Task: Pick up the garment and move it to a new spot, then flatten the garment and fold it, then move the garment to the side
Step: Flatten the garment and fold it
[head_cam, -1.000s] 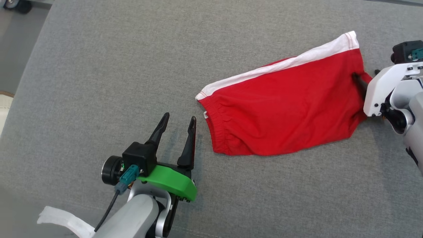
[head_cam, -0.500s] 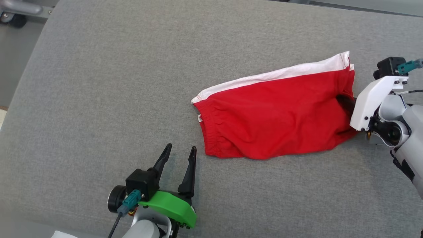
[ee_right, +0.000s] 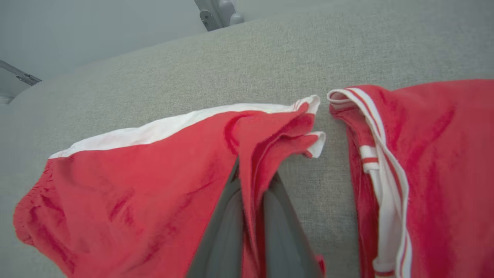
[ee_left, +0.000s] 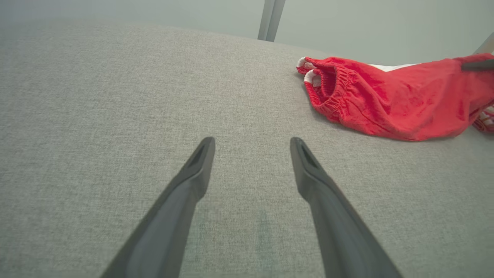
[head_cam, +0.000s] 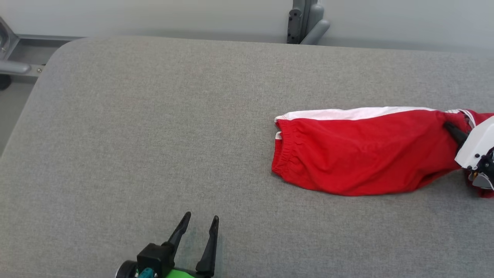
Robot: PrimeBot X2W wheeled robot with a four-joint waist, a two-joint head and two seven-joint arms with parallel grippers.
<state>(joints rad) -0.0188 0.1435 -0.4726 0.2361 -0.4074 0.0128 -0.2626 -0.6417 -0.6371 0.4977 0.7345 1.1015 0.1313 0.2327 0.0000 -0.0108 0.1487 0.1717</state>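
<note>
On the grey fabric-covered table [head_cam: 154, 135] lie the red cloth shorts w/ white side band [head_cam: 359, 154], right of centre in head view, elastic waist end toward the table's middle. R side: right gripper [head_cam: 447, 125] is at the leg end, its dark fingers pinched tight on a fold of red hem; the cloth bunches betw. them in right wrist view and rises toward the grip. Left gripper [head_cam: 202, 215] is near the front edge, fingers spread wide w/ nothing betw. them, well apart from the shorts. A second red garment w/ white stripes [ee_right: 424, 173] lies just beside the gripped hem, a strip of bare table betw. the two. A grey metal post [head_cam: 305, 23] stands beyond the far edge.
</note>
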